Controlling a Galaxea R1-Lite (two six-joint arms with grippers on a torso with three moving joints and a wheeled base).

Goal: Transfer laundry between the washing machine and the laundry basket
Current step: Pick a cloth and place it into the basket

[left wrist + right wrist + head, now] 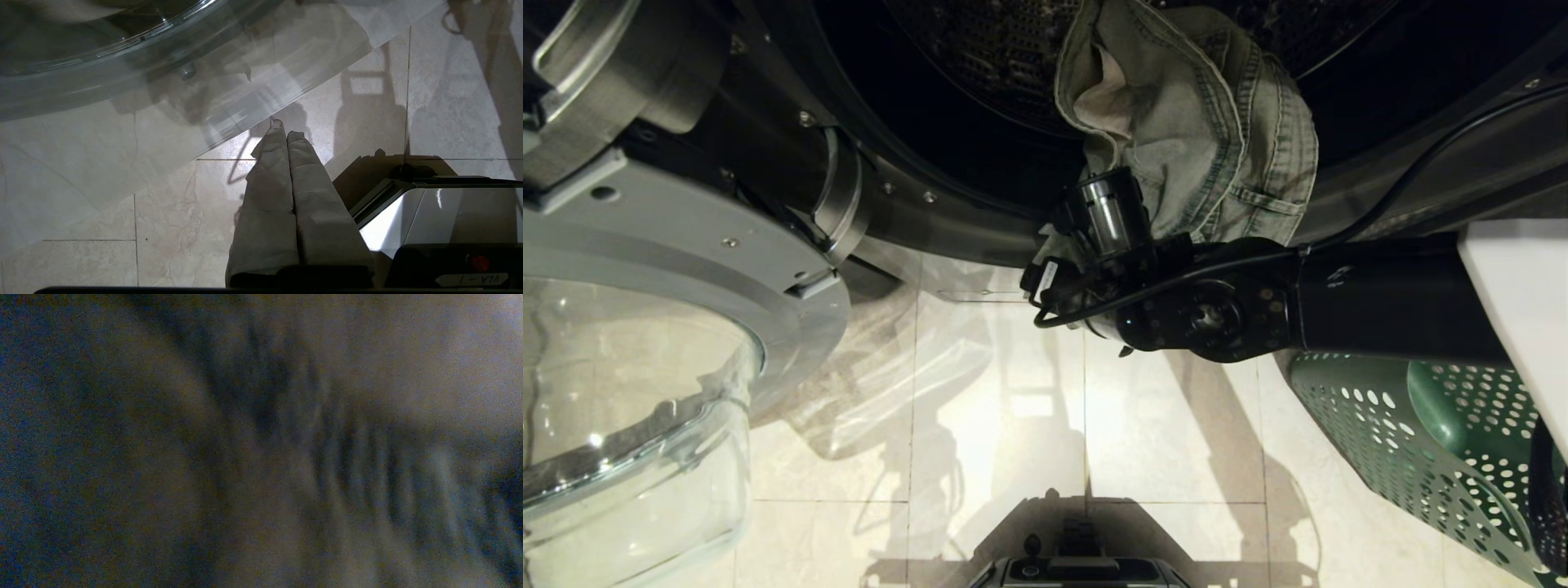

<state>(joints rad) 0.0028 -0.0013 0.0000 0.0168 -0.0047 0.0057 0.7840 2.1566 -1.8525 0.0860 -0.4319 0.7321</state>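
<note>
The faded grey-green denim garment (1201, 122) hangs bunched over the lower lip of the dark grey front-loading washing machine (947, 204), part of it inside the dark perforated drum and part draped down across the chrome door ring. The black right arm (1372, 306) reaches in from the right, its wrist pressed against the underside of the cloth; the right gripper's fingertips are buried in the fabric, so whether they hold the garment cannot be told (the right wrist view shows only blurred cloth). The round glass door (637, 408) stands swung open at the left. The dark green perforated plastic laundry basket (1405, 441) sits on the pale tiled floor (996, 408) below the arm. The left gripper (286, 132) hangs over the tiles with its 2 fingers pressed together, empty.
</note>
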